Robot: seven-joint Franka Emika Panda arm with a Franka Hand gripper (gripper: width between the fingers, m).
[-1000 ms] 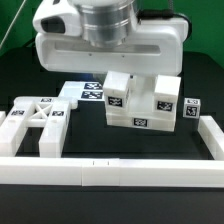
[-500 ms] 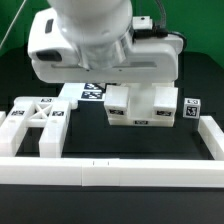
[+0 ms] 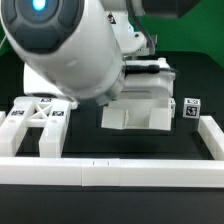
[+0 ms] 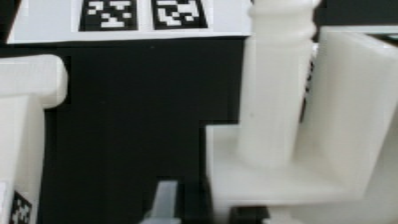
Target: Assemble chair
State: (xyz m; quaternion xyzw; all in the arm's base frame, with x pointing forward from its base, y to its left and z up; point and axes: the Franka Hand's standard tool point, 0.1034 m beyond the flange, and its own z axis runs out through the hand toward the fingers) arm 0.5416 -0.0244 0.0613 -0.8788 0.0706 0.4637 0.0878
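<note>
Exterior view: 1 X-braced frame (image 3: 35, 120) lies flat on the dark surface (image 3: 110, 208) at the exterior view's left. 1 notched block (image 3: 135, 117) is held mid-scene, its top hidden by the arm (image 3: 70, 50). 1 tagged peg (image 3: 192, 108) is near the block, towards the exterior view's right. 2 border rails: front (image 3: 100, 172) and side (image 3: 212, 138).

Wrist view: marker board (image 4: 134, 15) shows 2 tags. The fingers (image 4: 166, 205) are closed on a white chair part, holding it.
</note>
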